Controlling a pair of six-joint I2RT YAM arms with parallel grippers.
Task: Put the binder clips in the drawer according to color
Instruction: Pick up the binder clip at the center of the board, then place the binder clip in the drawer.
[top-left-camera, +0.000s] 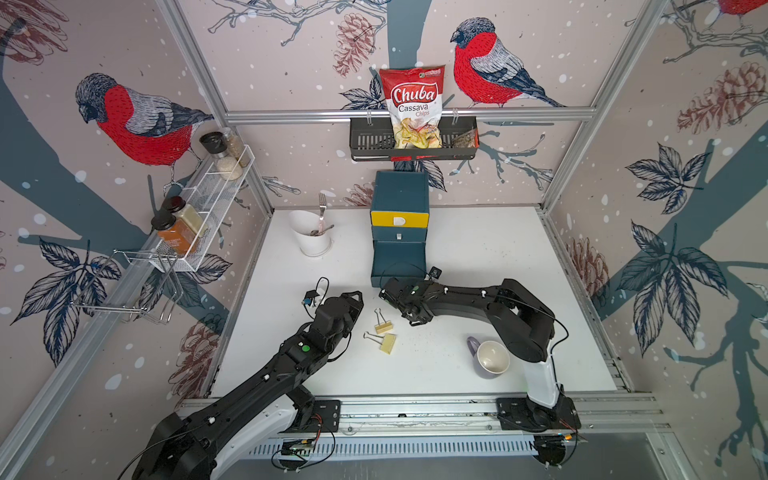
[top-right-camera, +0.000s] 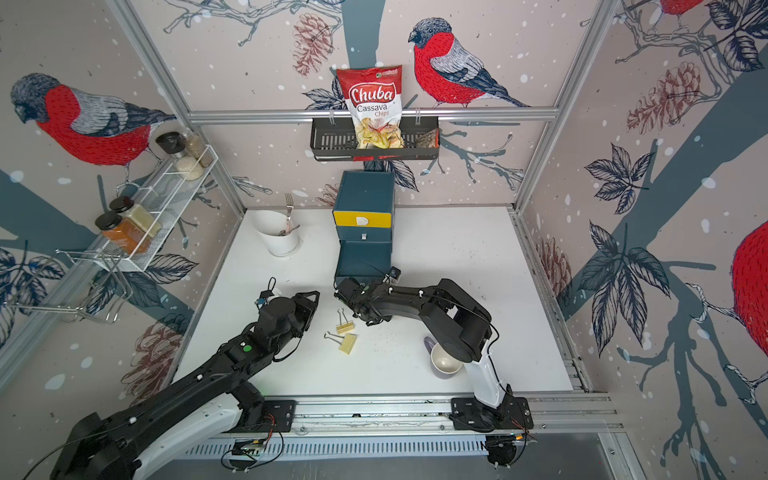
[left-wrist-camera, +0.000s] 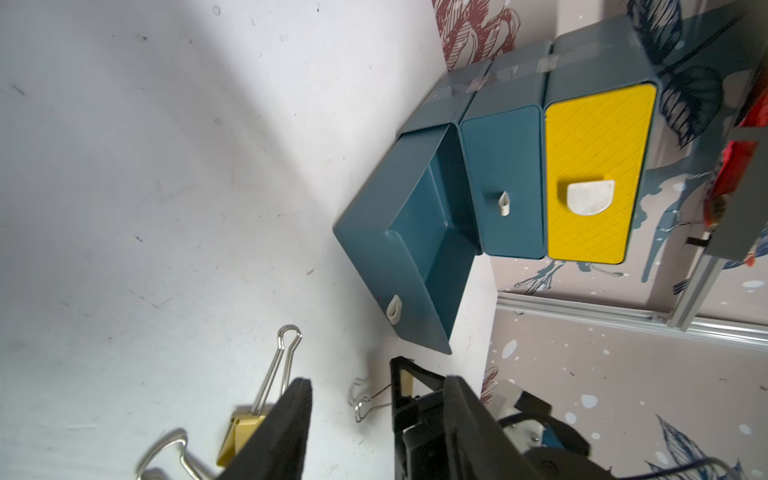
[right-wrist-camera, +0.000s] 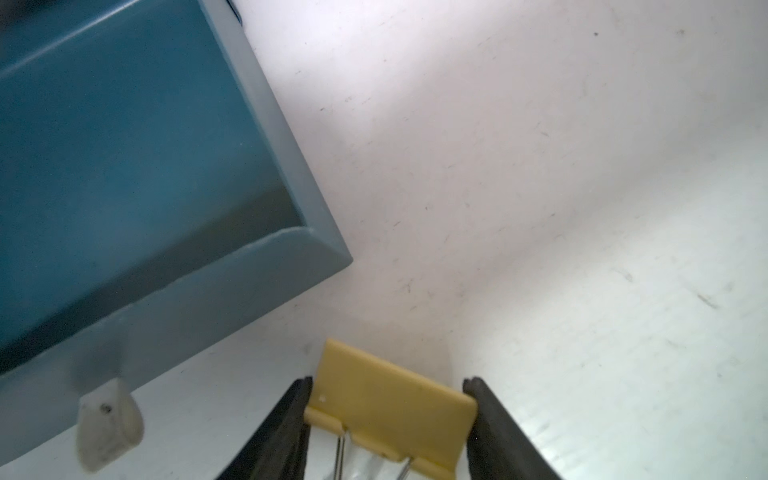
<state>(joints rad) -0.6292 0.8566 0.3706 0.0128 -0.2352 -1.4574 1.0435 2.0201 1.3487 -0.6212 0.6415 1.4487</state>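
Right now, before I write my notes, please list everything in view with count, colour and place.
binder clips: three, yellow; two loose on the white table, one in the right gripper.
drawer chest: one, teal, yellow top front; back middle, bottom drawer pulled out.
mug: one, purple; beside the right arm.
utensil cup: one, white, holding a fork; left of the chest.
Chuba chips bag: one, red-white; in the black wall basket.
spice jars: four, assorted colours; white wire shelf, left wall.
wire rack: one, chrome; hanging below that shelf.
left gripper: one, black; open, empty, beside the loose clips.
right gripper: one, black; closed on its clip, by the open drawer.
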